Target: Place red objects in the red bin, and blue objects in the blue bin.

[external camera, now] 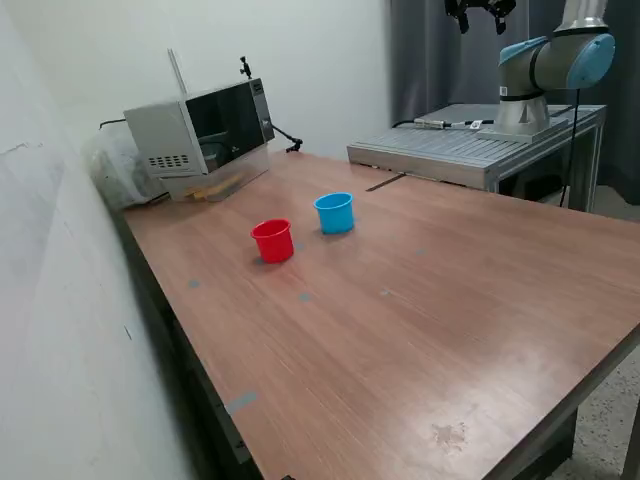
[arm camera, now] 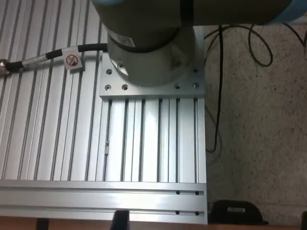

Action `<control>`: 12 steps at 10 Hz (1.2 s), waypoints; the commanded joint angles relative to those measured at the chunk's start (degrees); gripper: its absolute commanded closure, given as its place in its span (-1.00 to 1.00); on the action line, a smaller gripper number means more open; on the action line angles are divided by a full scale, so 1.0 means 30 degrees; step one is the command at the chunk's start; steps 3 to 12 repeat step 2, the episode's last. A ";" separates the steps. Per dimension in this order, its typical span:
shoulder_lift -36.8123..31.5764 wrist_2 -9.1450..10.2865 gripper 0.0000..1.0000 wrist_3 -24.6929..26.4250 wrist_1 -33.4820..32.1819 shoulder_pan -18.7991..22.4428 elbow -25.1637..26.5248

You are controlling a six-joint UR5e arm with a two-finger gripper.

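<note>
1. The red cup (external camera: 272,240) and the light blue cup (external camera: 335,213) both sit upright on the wooden table (external camera: 450,300), near each other but not touching. In the exterior view the blue one is at about 2 o'clock from the red one.
2. Can't spot any of the little red or blue cubes anywhere on the tabletop. Whether they're down inside the cups I honestly can't tell, the angle doesn't show the bottoms.
3. The gripper (external camera: 480,10) is way up at the 12 o'clock edge of the exterior view, mostly cropped. Only some dark bits hang into the shot, but it's open. Nothing visibly in it.
4. The arm (external camera: 555,60) stands on a ribbed aluminium platform (external camera: 450,150) at roughly 2 o'clock from the cups, well apart from them.
5. The wrist view just looks down at the arm's own base (arm camera: 148,48), bolted to the grooved metal plate (arm camera: 153,143), with a black cable (arm camera: 48,57) running across it and speckled floor (arm camera: 259,134) beside it.
6. A microwave-looking grey box (external camera: 205,135) sits at about 11 o'clock from the red cup, against the wall.
</note>
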 commanded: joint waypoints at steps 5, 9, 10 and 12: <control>0.0000 0.0000 -1.00 0.0000 0.0000 -0.0002 -0.0001; 0.0000 0.0000 -1.00 0.0000 0.0000 -0.0002 -0.0001; 0.0000 0.0000 -1.00 0.0000 0.0000 -0.0002 -0.0001; 0.0000 0.0000 -1.00 0.0000 0.0000 -0.0002 -0.0001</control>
